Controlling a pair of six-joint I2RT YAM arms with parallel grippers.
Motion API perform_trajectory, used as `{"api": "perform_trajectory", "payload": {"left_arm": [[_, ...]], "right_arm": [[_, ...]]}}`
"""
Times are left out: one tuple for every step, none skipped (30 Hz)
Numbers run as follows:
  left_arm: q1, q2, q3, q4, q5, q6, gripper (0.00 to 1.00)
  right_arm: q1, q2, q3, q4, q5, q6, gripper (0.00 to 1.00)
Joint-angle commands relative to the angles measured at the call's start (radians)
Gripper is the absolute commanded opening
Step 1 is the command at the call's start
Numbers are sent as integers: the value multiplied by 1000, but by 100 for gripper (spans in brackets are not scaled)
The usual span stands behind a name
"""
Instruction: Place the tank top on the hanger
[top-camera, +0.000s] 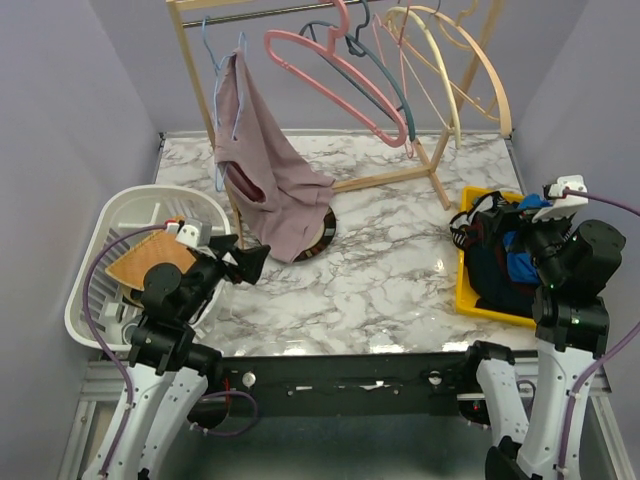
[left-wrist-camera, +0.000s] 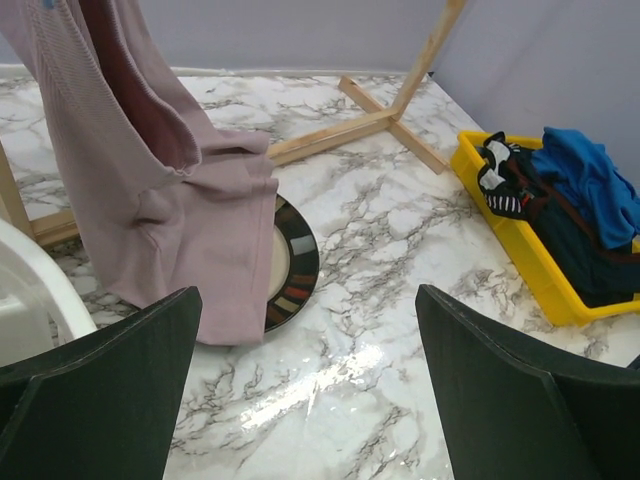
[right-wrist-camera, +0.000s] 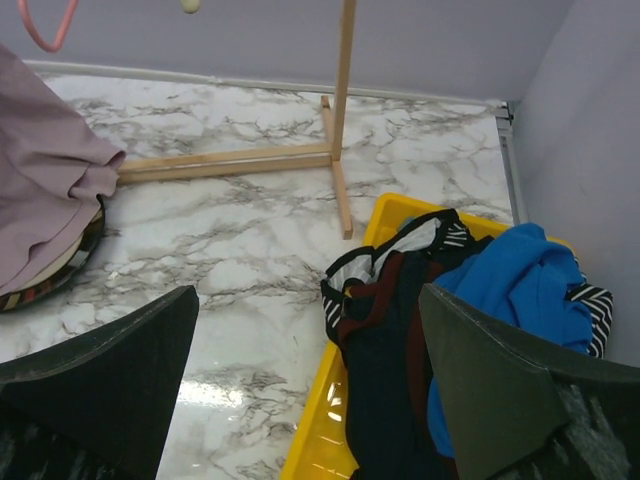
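The mauve tank top (top-camera: 262, 170) hangs on the thin light-blue hanger (top-camera: 208, 45) at the left end of the wooden rack. Its hem drapes onto a striped-rim plate (top-camera: 325, 232) on the table. It also shows in the left wrist view (left-wrist-camera: 150, 170) and at the left edge of the right wrist view (right-wrist-camera: 45, 200). My left gripper (top-camera: 240, 262) is open and empty, raised near the front left, short of the garment's hem. My right gripper (top-camera: 545, 222) is open and empty above the yellow tray.
A wooden rack (top-camera: 420, 170) holds a thick pink hanger (top-camera: 340, 75), a teal hanger (top-camera: 375, 65) and wooden hangers (top-camera: 460, 70). A yellow tray (top-camera: 468, 290) of dark and blue clothes (top-camera: 505, 260) stands at right. A white basket (top-camera: 120, 215) stands at left.
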Motion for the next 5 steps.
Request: {"api": "perform_trajectory", "payload": {"left_arm": [[5, 8, 20, 42, 28, 11, 99], [5, 7, 20, 42, 26, 14, 99], [5, 4, 20, 41, 22, 16, 99], [5, -1, 20, 39, 17, 16, 99], [5, -3, 20, 37, 14, 16, 99]], "right_arm": [[-27, -18, -2, -50, -2, 4, 100], [-33, -18, 1, -51, -5, 4, 100], [-35, -20, 2, -53, -6, 3, 100], [-38, -23, 2, -54, -8, 3, 100], [-39, -25, 2, -54, -6, 3, 100]]}}
